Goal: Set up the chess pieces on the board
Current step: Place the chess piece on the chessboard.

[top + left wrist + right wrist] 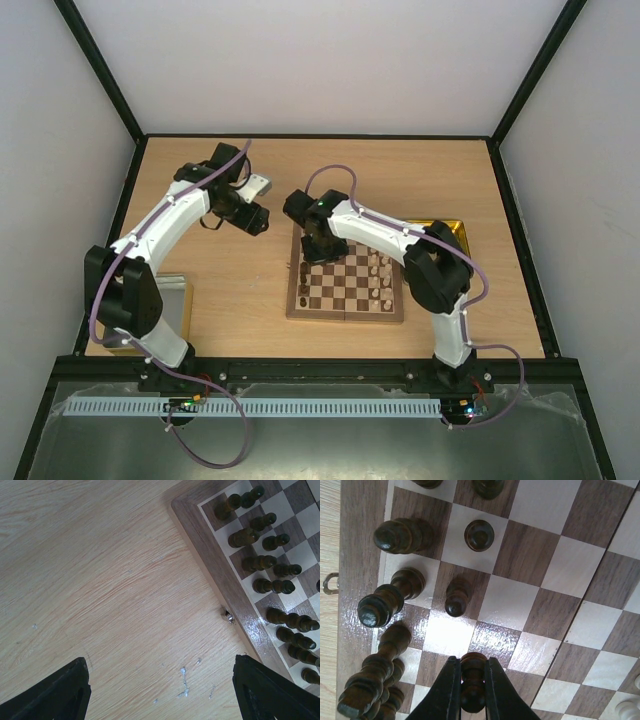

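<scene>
The board (pixel 345 313) lies mid-table, with dark chess pieces (pixel 304 285) along its left side and pale ones (pixel 381 275) on its right. My right gripper (pixel 318 250) hangs over the board's far left part. In the right wrist view it (pixel 472 661) is shut on a dark pawn (pixel 473 697), held just above the squares (pixel 555 570) beside standing dark pawns (pixel 479 534) and taller dark men (pixel 382 607). My left gripper (pixel 161 680) stands open over bare table, left of the board's border (pixel 220 565). Nothing is between its fingers (pixel 60 692).
A shiny yellow tray (pixel 452 228) peeks out behind the right arm at the board's far right. A grey tray (pixel 178 300) lies near the left arm's base. A small metal clasp (pixel 228 615) juts from the board's edge. Dark frame rails bound the table.
</scene>
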